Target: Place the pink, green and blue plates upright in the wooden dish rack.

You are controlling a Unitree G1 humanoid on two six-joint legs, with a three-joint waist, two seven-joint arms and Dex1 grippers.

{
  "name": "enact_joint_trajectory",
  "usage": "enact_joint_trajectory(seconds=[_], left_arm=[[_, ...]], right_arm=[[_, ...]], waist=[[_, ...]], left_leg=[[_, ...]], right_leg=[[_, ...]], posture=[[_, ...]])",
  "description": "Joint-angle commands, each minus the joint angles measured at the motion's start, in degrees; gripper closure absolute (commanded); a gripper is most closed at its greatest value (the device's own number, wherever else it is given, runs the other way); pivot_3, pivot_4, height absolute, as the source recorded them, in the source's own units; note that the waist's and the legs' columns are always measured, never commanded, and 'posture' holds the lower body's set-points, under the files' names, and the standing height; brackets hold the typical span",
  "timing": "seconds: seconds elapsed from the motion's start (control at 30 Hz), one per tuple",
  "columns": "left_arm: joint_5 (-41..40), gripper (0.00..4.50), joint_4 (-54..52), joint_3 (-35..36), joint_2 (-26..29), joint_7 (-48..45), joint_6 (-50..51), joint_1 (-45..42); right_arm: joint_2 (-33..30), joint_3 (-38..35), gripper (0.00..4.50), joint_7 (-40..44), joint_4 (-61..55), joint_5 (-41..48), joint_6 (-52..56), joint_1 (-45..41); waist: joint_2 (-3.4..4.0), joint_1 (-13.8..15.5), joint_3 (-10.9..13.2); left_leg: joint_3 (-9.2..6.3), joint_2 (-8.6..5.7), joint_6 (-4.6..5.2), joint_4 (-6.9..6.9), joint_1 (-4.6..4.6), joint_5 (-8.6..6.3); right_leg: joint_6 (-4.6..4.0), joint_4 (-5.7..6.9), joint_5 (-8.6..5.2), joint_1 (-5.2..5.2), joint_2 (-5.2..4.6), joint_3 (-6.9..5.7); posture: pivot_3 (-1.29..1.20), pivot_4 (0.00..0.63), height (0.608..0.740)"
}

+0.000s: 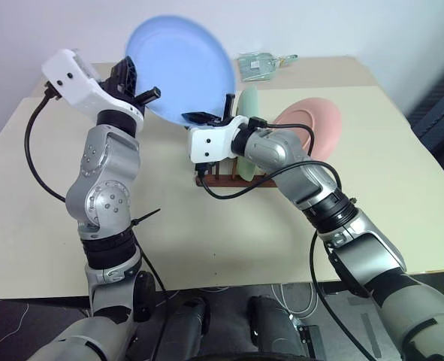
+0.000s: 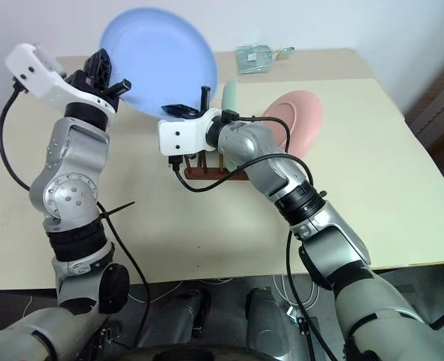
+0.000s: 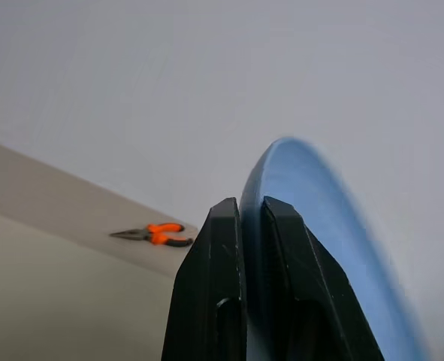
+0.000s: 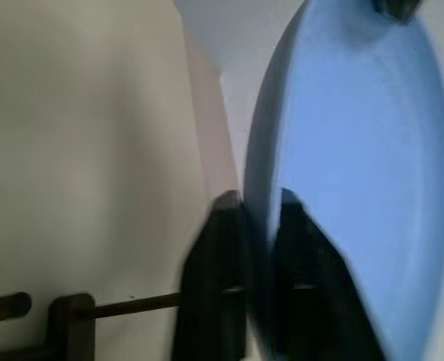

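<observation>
Blue plate (image 1: 180, 68): light blue matte plastic, held up in the air on edge, over the back-left part of the table and just left of the rack. Both arms have it at once.
Left gripper (image 3: 252, 218): black fingers squeezed onto the rim on the plate's left side, plate edge sandwiched between them. Nearly closed, with just the rim's thickness in there.
Right gripper (image 4: 259, 207): clamped on the lower rim near the rack, one finger on each face of the plate. Looks like a proper pinch, not just touching.
Step in hand: I'd call this a hand-over from left to right, so the right arm can carry the plate to its slot.
How to do it well: I'd let the left fingers go only once the right grip feels solid. Keep the plate on edge, don't let it swing flat, then line the rim up between two pegs and lower it gently.
Wooden dish rack (image 1: 233, 180): dark brown, mid-table, partly hidden behind the right wrist.
Green plate (image 1: 248, 105): already upright in the rack.
Pink plate (image 1: 312, 124): standing at the rack's right end, leaning a bit.
Risk: knocking the green one while coming in.
Table (image 1: 41, 195): pale beige; orange-handled pliers (image 3: 155, 235) lie on it, well clear.
</observation>
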Motion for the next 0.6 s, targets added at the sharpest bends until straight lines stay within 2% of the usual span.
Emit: enact_joint_trajectory(seconds=[0.03, 0.07, 0.17, 0.3, 0.43, 0.53, 0.6], left_arm=[[0.14, 4.15, -2.96, -0.33, 0.69, -1.05, -0.67, -0.51], [0.08, 4.15, -2.95, -0.23, 0.70, -1.17, -0.77, -0.46], [-0.07, 3.29, -2.58, 0.84, 0.70, -1.26, -2.00, -0.99], [-0.51, 1.30, -1.29, 6.65, 2.18, -0.85, -8.42, -4.72], [4.94, 1.30, 1.99, 10.47, 8.79, -1.12, -13.39, -5.58], [13.05, 1.30, 5.18, 10.51, 15.70, -1.51, -15.52, -1.89], [17.55, 1.30, 7.08, 9.35, 19.73, -4.26, -16.25, 3.96]], right_arm=[[0.82, -0.84, 4.43, -0.25, -2.41, -1.05, -0.93, -1.23], [0.83, -0.83, 4.43, -0.46, -2.50, -1.48, -1.03, -1.23], [1.29, -1.05, 4.50, -0.93, -2.37, -2.25, -0.93, -1.48], [2.01, -1.67, 4.50, -1.36, -1.77, -2.58, -0.86, -1.84], [3.57, -4.68, 4.50, -2.24, -2.30, 0.91, -0.12, -1.50], [6.10, -9.62, 4.50, -1.98, -5.19, 7.75, 1.79, -0.42], [9.36, -14.65, 4.50, -0.29, -11.16, 17.22, 6.83, 2.03]], waist=[[0.00, 0.01, 0.00], [0.00, 0.03, 0.00], [0.00, -0.01, 0.00], [0.00, -0.15, 0.01], [0.01, -0.28, 0.01], [0.02, -0.23, 0.00], [0.04, -0.17, -0.01]], left_leg=[[0.00, 0.00, 0.00, 0.00, 0.00, 0.00], [0.00, -0.01, 0.00, 0.00, 0.00, 0.00], [0.00, 0.00, 0.00, 0.00, 0.00, 0.00], [0.00, 0.03, -0.02, 0.00, 0.00, 0.01], [0.00, 0.10, -0.06, -0.03, 0.00, 0.01], [0.01, 0.16, -0.10, -0.07, 0.00, 0.02], [0.01, 0.16, -0.10, -0.10, 0.01, 0.02]], right_leg=[[0.00, 0.00, 0.00, 0.00, 0.00, 0.00], [0.00, 0.00, 0.00, 0.01, 0.00, 0.01], [0.00, 0.00, 0.00, 0.01, 0.00, 0.01], [-0.02, 0.00, 0.02, -0.02, 0.04, 0.01], [-0.04, 0.00, 0.02, -0.04, 0.10, 0.01], [-0.10, -0.01, 0.06, -0.06, 0.16, 0.02], [-0.10, -0.01, 0.06, -0.07, 0.17, 0.04]], posture=[[0.00, 0.150, 0.739], [0.00, 0.150, 0.739], [0.00, 0.150, 0.739], [0.00, 0.150, 0.739], [0.00, 0.150, 0.739], [0.00, 0.150, 0.739], [0.00, 0.150, 0.739]])
